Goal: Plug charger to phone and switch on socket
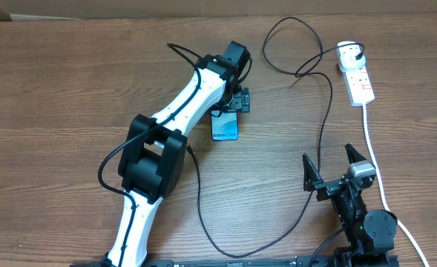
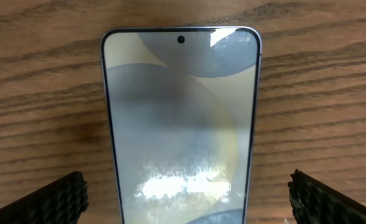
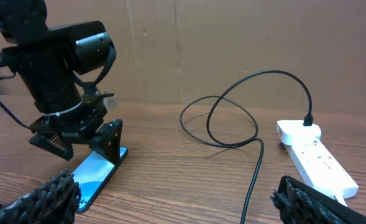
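The left gripper (image 1: 235, 102) hangs low with its 2 fingers spread wide, straddling the long sides of the phone (image 1: 225, 125) without touching its edges. The phone lies flat, screen up, near the middle of the table (image 1: 70, 89). The right gripper (image 1: 331, 167) is also spread open and empty, well apart from the socket (image 1: 357, 74), where the charger (image 1: 326, 111) is plugged in at the far end.

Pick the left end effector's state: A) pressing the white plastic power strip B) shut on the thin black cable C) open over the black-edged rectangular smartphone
C: the left end effector is open, a finger either side of the black-edged rectangular smartphone.
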`<state>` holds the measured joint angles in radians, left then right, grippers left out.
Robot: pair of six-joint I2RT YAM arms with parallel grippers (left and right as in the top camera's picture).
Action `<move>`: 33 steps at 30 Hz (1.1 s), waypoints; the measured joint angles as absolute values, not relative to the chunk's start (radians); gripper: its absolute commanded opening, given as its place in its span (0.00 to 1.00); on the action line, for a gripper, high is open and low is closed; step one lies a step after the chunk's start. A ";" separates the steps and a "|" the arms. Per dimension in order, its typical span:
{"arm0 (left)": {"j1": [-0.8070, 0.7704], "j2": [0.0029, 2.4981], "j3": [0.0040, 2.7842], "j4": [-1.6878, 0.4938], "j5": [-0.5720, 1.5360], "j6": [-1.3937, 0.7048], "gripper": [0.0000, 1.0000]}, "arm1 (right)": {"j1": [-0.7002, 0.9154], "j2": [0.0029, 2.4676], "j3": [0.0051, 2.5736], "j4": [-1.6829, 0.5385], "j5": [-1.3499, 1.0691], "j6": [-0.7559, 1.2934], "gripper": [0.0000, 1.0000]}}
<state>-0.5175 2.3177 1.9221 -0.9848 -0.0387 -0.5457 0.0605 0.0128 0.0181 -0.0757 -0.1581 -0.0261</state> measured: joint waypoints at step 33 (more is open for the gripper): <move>-0.564 2.318 1.833 -0.909 -0.109 -0.545 1.00 | 0.060 0.013 0.018 -0.076 -0.157 -0.025 1.00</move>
